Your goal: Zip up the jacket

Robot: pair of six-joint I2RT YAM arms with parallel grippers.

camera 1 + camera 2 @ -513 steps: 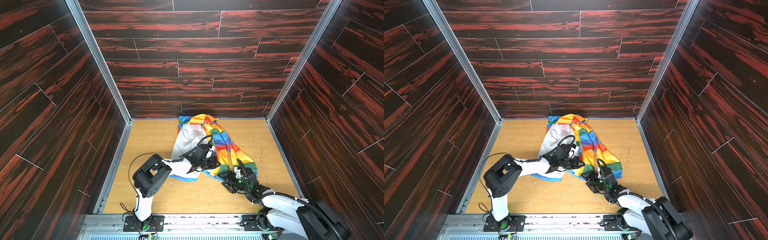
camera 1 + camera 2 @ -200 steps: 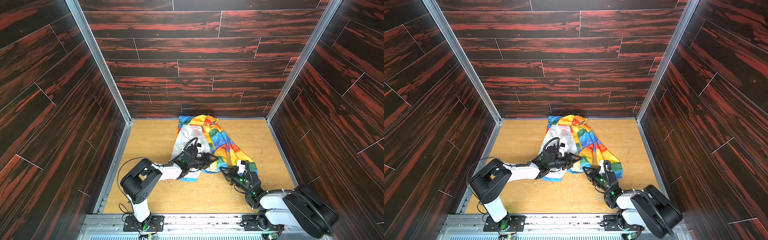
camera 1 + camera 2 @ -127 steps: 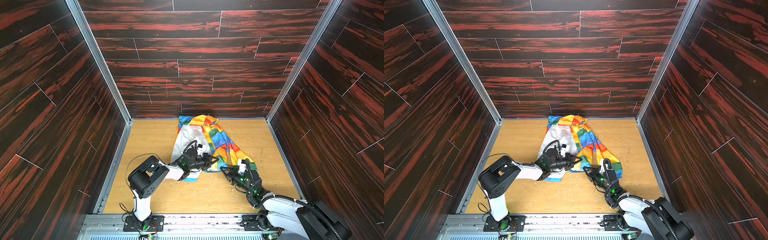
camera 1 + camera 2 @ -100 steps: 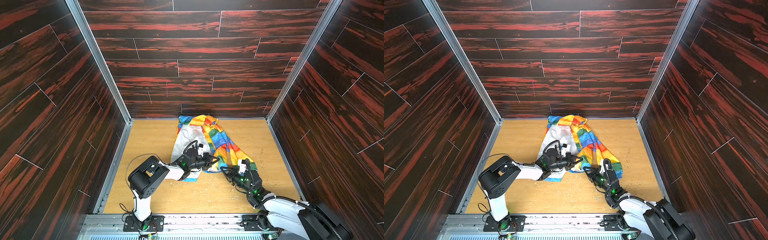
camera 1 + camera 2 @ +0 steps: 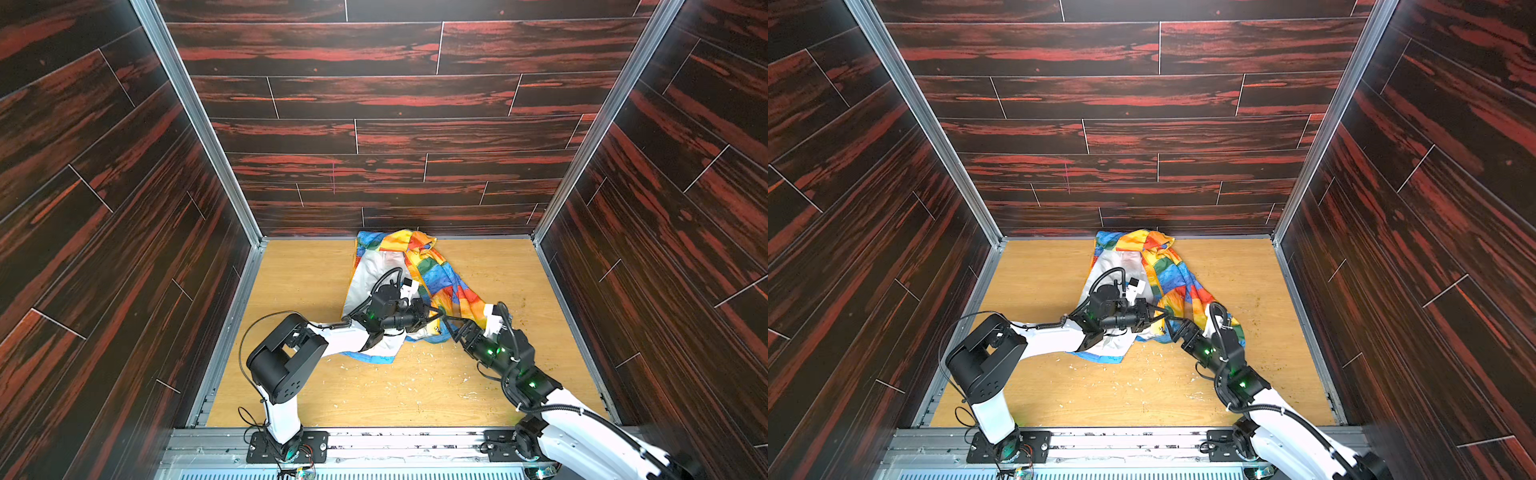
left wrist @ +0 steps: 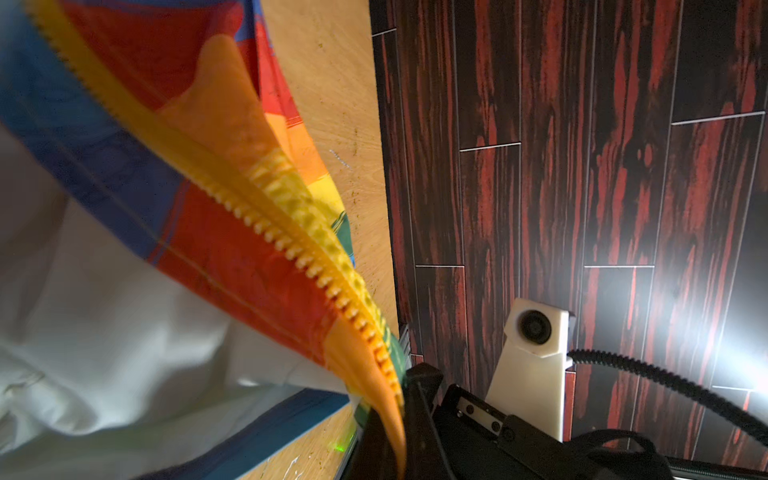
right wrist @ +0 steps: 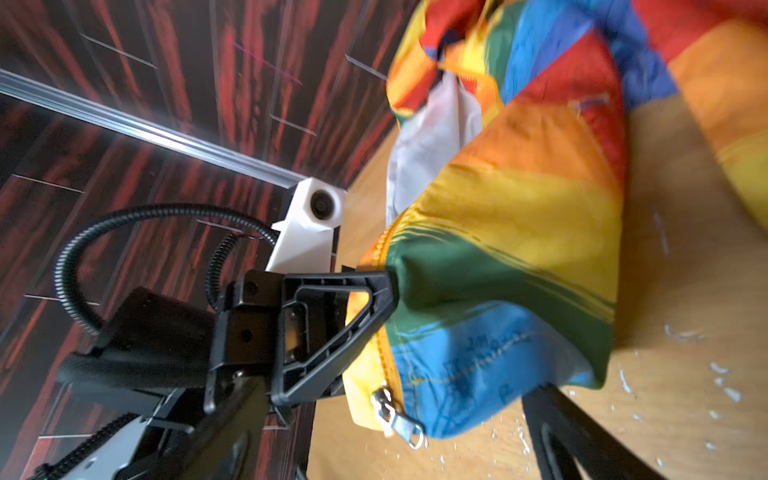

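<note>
The rainbow jacket [image 5: 440, 276] [image 5: 1173, 276] lies on the wooden floor in both top views, white lining up on its left half. My left gripper [image 5: 435, 312] [image 5: 1160, 314] [image 6: 397, 409] is shut on the jacket's near corner, at the yellow zipper tape [image 6: 291, 232]. One of its black fingers [image 7: 328, 320] pinches the orange cloth beside the zipper. Just beside it my right gripper [image 5: 451, 328] [image 5: 1174, 328] [image 7: 390, 453] stands open. The metal zipper slider [image 7: 395, 409] hangs free between its fingers [image 7: 552, 424], at the jacket's lower corner.
Dark red plank walls [image 5: 124, 208] close in the left, right and back sides. White crumbs [image 5: 415, 365] dot the floor in front of the jacket. A metal rail [image 5: 374, 440] runs along the front edge. The right wrist camera housing [image 6: 536, 332] faces my left wrist.
My left gripper has shut on the zipper edge at the jacket's near corner. My right gripper has opened and let go of that corner, staying close beside it.
</note>
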